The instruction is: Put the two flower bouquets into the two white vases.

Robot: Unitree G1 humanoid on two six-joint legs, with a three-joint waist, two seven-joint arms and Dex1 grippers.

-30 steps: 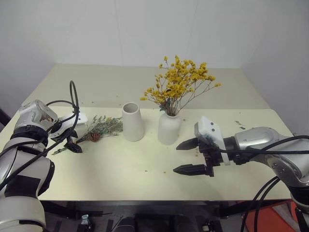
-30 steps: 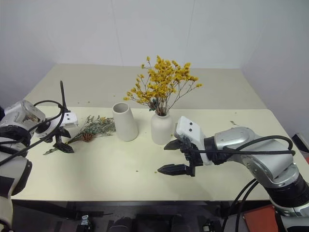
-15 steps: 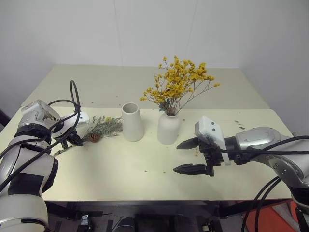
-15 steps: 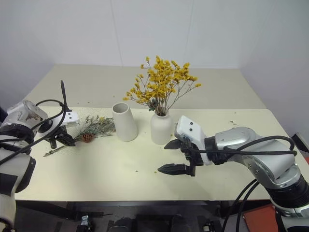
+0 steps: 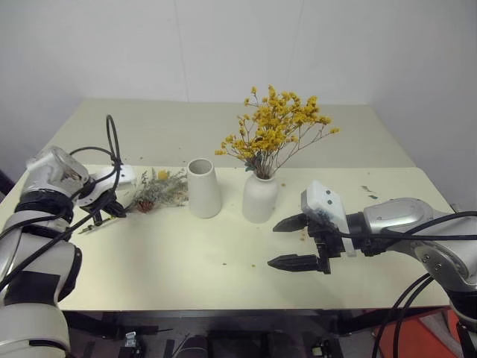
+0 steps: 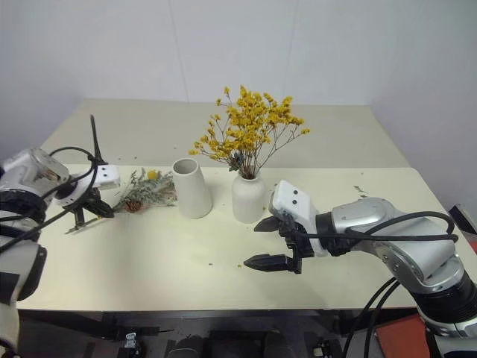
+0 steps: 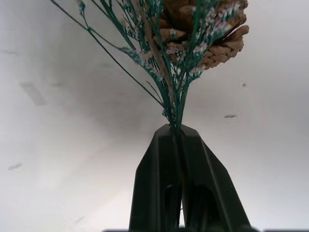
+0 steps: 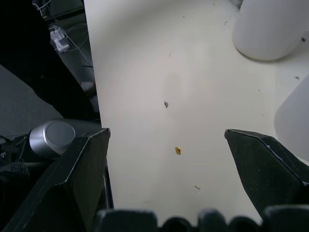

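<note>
The grey-green sprig bunch (image 5: pixel 159 189) with its brown pine cone (image 7: pixel 207 34) lies left of the plain tapered white vase (image 5: pixel 203 188). My left gripper (image 5: pixel 110 212) is shut on its thin stems (image 7: pixel 175 108) and holds the stem end raised off the table, while the leafy end is still down beside the vase. The yellow-orange bouquet (image 5: pixel 277 128) stands upright in the rounded narrow-necked white vase (image 5: pixel 259 198). My right gripper (image 5: pixel 292 241) hovers open over the table, in front of and to the right of that vase, with nothing between its fingers (image 8: pixel 79 169).
Small crumbs of dried flower (image 8: pixel 177 150) are scattered over the pale table (image 5: pixel 186 261). A second table section (image 5: pixel 171 127) reaches back to the white wall. Below the front edge is dark floor with cables (image 8: pixel 58 36).
My left gripper has shut on the sprig bunch's stems and risen, tilting the stem end up off the table. The right arm has stayed where it was.
</note>
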